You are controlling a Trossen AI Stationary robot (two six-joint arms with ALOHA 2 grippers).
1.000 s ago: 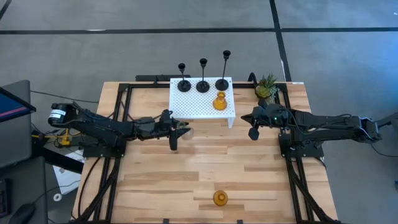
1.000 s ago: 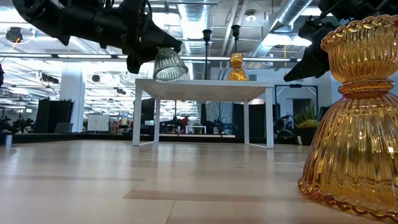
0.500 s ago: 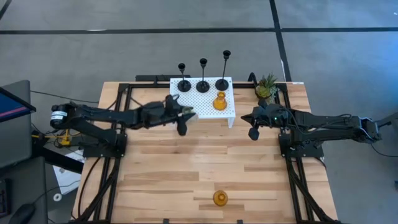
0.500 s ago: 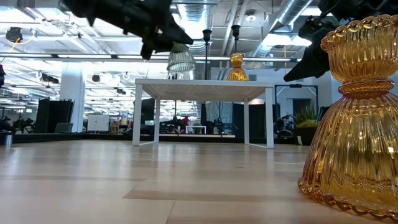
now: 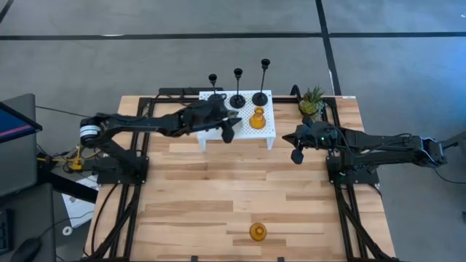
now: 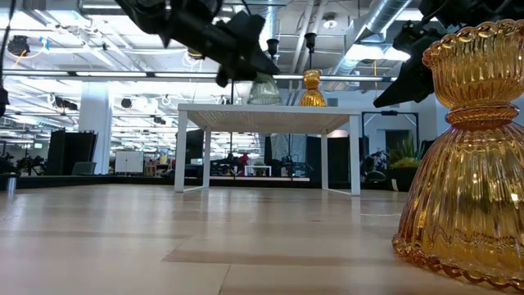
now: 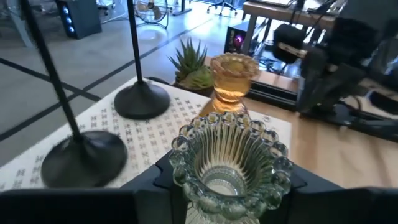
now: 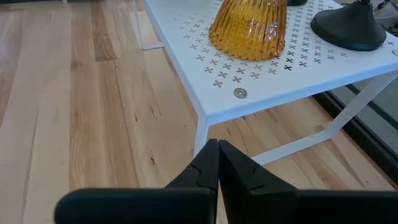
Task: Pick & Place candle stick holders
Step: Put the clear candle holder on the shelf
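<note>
The left gripper [image 5: 227, 129] is clamped around the stem of a squat, ribbed grey-green glass candle holder [image 7: 229, 163], carrying it upright with the scalloped cup upward. In the high view it sits just above centre, over the front part of the white perforated metal stand [image 5: 215, 128]; in the low view the glass [image 6: 264, 88] hangs just above the stand's top, seemingly not yet resting on it. Held by the stem, the base stays free to meet the surface flat, which probably explains the grip.

Already on the stand are three thin black holders with round bases: the shortest [image 5: 213, 77] largely hidden behind the left arm, the middle one [image 5: 238, 97] and the tallest [image 5: 261, 95]. In front of the tallest stands a squat amber glass holder [image 5: 257, 118]. That amber piece is just beside the carried glass, so it is likely the nearest thing to bump on the way down (the black bases crowd the back).

A second amber glass holder [image 5: 257, 232] waits at the bottom centre of the wooden table [image 5: 189, 196], well apart. The right gripper [image 5: 296, 155], fingers pressed together and holding nothing, idles right of the stand, near a small green potted plant [image 5: 312, 101].
</note>
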